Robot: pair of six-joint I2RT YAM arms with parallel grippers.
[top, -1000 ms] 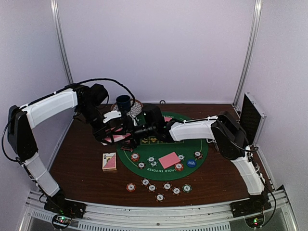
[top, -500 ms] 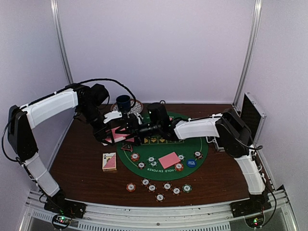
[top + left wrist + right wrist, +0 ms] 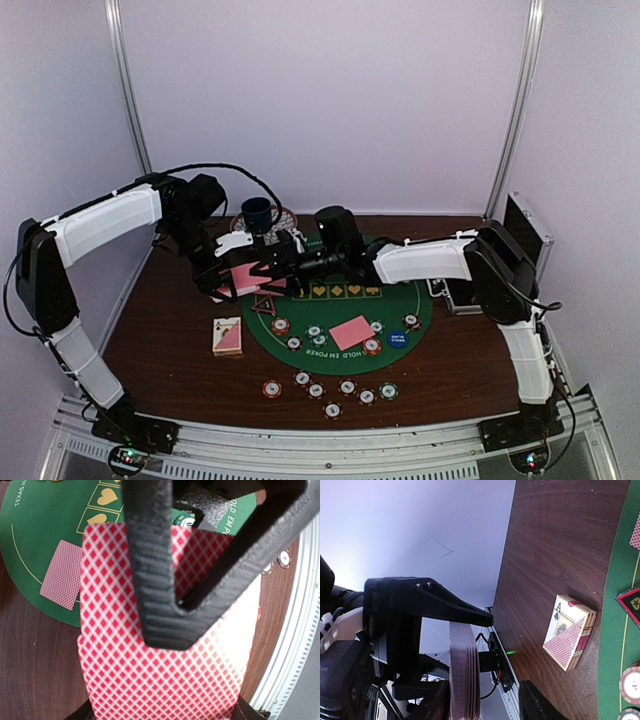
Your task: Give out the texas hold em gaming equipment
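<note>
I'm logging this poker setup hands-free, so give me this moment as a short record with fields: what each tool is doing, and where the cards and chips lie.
left tool: shut on the card stack, held off the table
right tool: open, fingers either side of the card stack's edge, not clamped
single card: face down on the green mat
card box: on the table, left of the mat
chips: some on the mat, a row on the table in front
triangle marker: at the mat's left edge

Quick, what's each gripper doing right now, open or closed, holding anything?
Left gripper: shut on the stack of pink-backed cards.
Right gripper: open, fingers either side of that stack, not gripping it.
</note>
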